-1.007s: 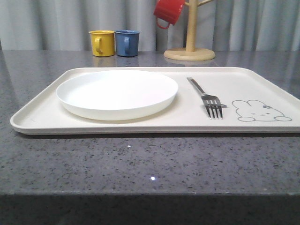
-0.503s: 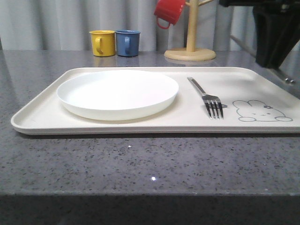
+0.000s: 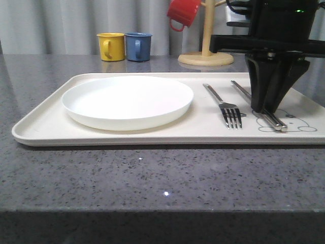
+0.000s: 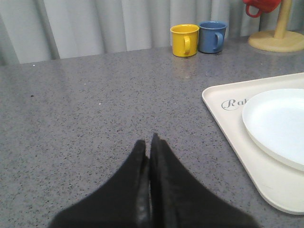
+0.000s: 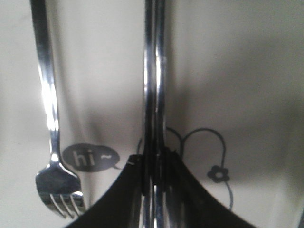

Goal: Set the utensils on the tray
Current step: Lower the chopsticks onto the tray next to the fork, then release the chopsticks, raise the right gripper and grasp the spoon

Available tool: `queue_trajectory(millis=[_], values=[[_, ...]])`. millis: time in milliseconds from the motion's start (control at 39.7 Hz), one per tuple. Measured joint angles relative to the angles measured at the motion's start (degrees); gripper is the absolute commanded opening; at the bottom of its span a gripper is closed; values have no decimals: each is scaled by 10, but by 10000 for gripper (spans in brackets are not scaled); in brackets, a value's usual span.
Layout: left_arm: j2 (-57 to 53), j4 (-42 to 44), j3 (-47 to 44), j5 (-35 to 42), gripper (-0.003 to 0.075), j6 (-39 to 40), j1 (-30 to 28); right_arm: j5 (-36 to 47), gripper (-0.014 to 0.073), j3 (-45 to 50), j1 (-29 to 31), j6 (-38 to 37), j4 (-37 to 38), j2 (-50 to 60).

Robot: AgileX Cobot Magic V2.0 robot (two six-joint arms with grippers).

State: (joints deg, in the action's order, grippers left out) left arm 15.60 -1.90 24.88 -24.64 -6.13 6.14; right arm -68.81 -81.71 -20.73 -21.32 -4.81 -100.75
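Since the earlier frame the right tool [image 3: 267, 104] has come down over the tray [image 3: 45, 127], bringing the chopsticks [image 3: 256, 104]. Its fingers pinch the pair, which lies across the rabbit drawing [image 3: 297, 124], just at 3 o'clock of the fork [image 3: 223, 105]. Plate [image 3: 127, 100] sits at 9 o'clock on the tray. Left tool [image 4: 148, 142] is pressed together, empty, over bare counter [image 4: 85, 104]. Yellow mug [image 3: 110, 46] and blue mug [image 3: 137, 46] stand at 12 o'clock.
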Motion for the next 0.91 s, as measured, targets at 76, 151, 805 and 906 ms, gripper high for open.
queue_trajectory(millis=[76, 151, 805, 906], values=[[0, 0, 0, 0, -18, 0, 0, 4, -24, 0, 0, 0, -1, -2], [0, 0, 0, 0, -18, 0, 0, 7, -24, -1, 0, 0, -1, -4], [0, 0, 0, 0, -18, 0, 0, 14, 400, -17, 0, -4, 6, -7], [0, 0, 0, 0, -18, 0, 0, -9, 405, -54, 0, -5, 30, -8]])
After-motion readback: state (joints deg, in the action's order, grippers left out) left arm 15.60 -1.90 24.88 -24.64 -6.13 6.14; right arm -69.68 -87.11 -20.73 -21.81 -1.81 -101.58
